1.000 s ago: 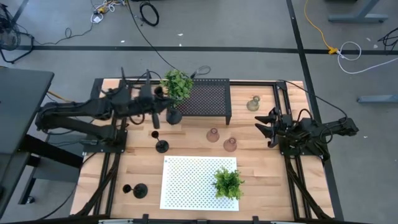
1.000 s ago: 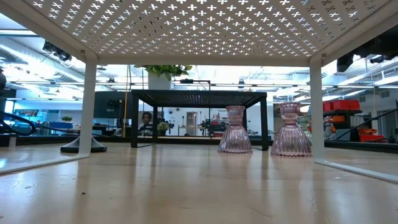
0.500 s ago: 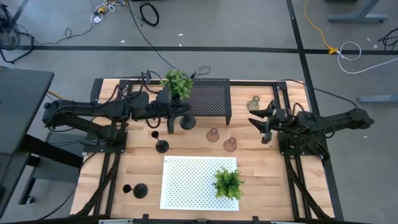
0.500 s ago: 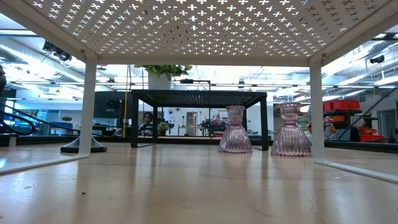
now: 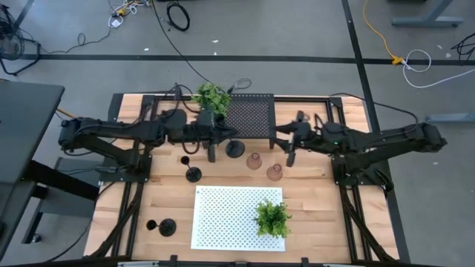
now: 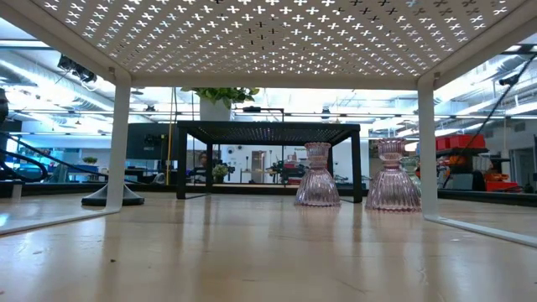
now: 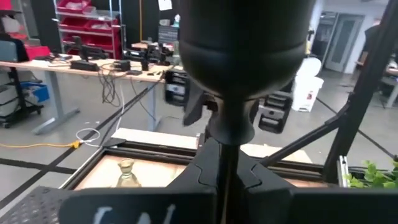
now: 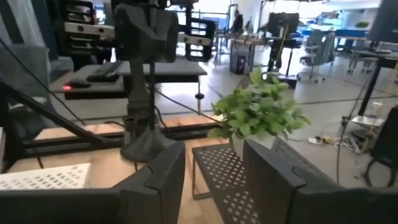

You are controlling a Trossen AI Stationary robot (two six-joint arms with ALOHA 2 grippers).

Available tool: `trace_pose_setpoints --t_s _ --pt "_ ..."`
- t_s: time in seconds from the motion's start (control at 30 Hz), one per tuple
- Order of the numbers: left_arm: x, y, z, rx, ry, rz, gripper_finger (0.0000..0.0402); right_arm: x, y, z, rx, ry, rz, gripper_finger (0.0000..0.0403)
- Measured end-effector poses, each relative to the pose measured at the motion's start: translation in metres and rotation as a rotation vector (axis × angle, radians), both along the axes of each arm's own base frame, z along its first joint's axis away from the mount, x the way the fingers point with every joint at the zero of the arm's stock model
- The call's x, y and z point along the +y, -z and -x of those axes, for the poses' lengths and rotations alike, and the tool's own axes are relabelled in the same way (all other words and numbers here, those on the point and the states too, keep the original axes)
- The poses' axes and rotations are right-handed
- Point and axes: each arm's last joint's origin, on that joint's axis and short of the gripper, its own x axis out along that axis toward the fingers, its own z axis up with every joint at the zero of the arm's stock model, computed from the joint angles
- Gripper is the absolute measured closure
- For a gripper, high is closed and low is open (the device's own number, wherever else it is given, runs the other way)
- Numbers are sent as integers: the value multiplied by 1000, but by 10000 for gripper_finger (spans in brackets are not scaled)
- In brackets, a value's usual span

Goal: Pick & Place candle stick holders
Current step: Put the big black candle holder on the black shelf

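We find a wooden table (image 5: 312,215) on grey flooring. High view: the left gripper (image 5: 220,141) is clamped on a black candle holder (image 5: 234,149) before the black mesh rack (image 5: 249,117), beside a potted plant (image 5: 212,99). The right gripper (image 5: 286,143), fingers apart and empty, hangs near two pink glass holders (image 5: 254,161). A white perforated stand (image 5: 223,219) bears a second plant (image 5: 272,217).

Low view: the pink holders stand beyond the stand's legs.

Left wrist view: the held holder's cup blocks most sight; an olive glass holder (image 7: 126,173) stands beyond.

Right wrist view: its open fingers (image 8: 158,180) face the rack and plant.
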Motion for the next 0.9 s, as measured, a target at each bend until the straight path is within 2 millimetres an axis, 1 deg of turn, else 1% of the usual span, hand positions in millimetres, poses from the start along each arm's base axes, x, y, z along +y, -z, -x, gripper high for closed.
trace_pose_setpoints --t_s 0.13,0.27,0.37,0.5,0.6,0.73,0.9 --pt "0 -6 -21 27 30 -24 400 -3 2 -22 31 -46 -5 241" --pt "-1 -13 -41 93 40 -45 400 -7 1 -40 46 -37 2 243" --pt "-3 -17 -52 130 48 -75 399 -9 0 -49 55 -41 15 254" --pt "-3 -18 -60 148 50 -84 399 -7 -6 -55 28 -122 14 272" --pt "-2 -18 -63 145 44 -104 400 -5 -6 -57 30 -159 12 283" --pt "2 -18 -63 149 29 -104 399 -5 -3 -56 55 -163 1 288" --pt "2 -19 -63 134 25 -102 399 -5 -3 -60 36 -163 3 289"
